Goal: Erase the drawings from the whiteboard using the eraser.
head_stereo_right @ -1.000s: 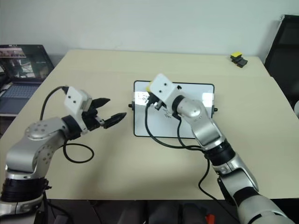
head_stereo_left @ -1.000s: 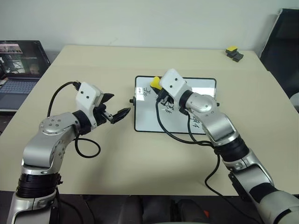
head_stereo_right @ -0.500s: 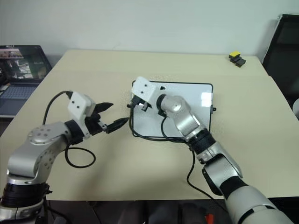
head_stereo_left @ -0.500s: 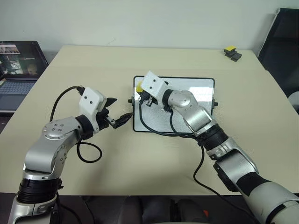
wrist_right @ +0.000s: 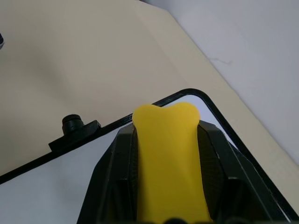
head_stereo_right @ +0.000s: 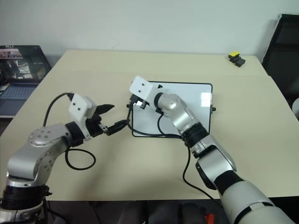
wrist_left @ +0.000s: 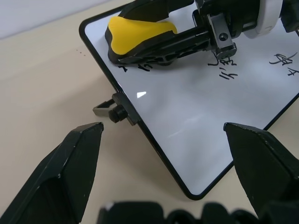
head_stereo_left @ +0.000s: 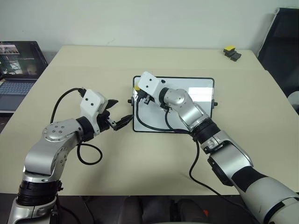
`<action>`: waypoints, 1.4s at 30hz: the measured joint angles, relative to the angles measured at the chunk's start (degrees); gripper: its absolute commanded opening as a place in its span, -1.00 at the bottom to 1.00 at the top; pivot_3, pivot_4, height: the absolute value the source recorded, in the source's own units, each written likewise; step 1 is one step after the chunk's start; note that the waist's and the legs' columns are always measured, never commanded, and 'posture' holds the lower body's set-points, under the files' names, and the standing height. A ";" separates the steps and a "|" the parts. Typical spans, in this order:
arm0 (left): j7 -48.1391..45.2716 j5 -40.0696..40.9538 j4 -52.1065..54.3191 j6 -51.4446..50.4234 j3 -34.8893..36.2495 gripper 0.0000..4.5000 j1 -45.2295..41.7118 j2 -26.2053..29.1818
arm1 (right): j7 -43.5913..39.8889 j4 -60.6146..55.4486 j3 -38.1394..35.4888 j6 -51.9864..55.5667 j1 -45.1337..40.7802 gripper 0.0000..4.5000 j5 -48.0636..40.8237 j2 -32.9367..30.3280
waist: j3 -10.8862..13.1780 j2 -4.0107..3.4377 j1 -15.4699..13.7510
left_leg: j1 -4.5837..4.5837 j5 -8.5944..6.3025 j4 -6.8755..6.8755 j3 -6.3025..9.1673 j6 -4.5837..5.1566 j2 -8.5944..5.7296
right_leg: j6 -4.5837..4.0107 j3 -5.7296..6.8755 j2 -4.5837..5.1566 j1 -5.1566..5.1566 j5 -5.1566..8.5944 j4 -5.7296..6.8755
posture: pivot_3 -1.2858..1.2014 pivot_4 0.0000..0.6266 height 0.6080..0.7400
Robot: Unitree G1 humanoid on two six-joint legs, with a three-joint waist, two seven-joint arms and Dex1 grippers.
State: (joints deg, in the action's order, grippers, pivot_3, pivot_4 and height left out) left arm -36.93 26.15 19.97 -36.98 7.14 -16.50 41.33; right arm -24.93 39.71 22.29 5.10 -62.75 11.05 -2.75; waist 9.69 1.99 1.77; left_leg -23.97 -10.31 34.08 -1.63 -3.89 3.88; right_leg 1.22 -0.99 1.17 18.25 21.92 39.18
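Observation:
The whiteboard (head_stereo_left: 198,100) lies flat in the middle of the table. My right gripper (head_stereo_left: 138,91) is over its far left corner, shut on the yellow eraser (wrist_left: 140,30). The eraser's dark underside rests on the board, over one scribble of the drawings (wrist_left: 140,67). Two more scribbles (wrist_left: 224,74) sit further along the board. In the right wrist view the eraser (wrist_right: 170,158) is clamped between both black fingers (wrist_right: 119,163). My left gripper (wrist_left: 163,158) hangs open just off the board's left short side, near its small knob (wrist_left: 114,112), and holds nothing.
An open laptop (head_stereo_left: 18,65) stands off the table's far left. A pair of small dark blocks, one yellow-topped (head_stereo_left: 232,52), lies at the far right corner. A black chair (head_stereo_left: 282,42) is to the right. My right arm's cable (head_stereo_left: 154,126) drapes across the board.
My right gripper has carried the eraser leftward across the whiteboard to its far left corner. The left gripper has moved slightly closer to the board, still open.

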 measured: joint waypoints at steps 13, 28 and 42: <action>0.02 0.26 0.48 -0.11 0.00 1.00 0.02 0.00 | -3.94 2.94 -0.63 -0.58 0.86 -0.39 0.11 0.85 | 0.00 0.00 0.02 | 0.19 0.01 0.26 0.08 0.01 0.00 | 0.00 0.01 0.01 0.00 0.00 0.71 | 0.03 -0.52 1.00; 0.15 0.33 1.81 -0.11 -0.01 1.00 0.82 -0.09 | -1.49 15.09 -3.13 -3.63 -8.07 -0.40 0.19 0.03 | 0.03 -0.01 -0.08 | 0.17 0.03 0.44 0.17 0.05 -0.01 | -0.04 0.05 0.02 -0.02 -0.02 0.80 | 0.03 -0.52 1.00; 0.27 0.43 2.53 -0.14 -0.02 1.00 1.37 -0.28 | -7.98 10.98 -0.34 -4.64 -1.01 -0.40 2.50 -0.26 | -0.06 0.08 -0.03 | 1.31 0.02 0.26 0.13 0.06 -0.03 | -0.05 0.00 0.10 -0.81 -0.01 0.71 | 0.03 -0.52 1.00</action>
State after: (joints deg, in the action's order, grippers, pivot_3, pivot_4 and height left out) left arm -36.66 26.58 22.50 -37.11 7.12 -15.13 41.05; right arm -32.92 50.69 21.95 0.46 -63.75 13.55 -3.01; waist 9.63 2.07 1.74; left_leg -22.66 -10.29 34.34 -1.50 -3.83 3.85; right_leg 1.17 -0.98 1.27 17.44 21.91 39.89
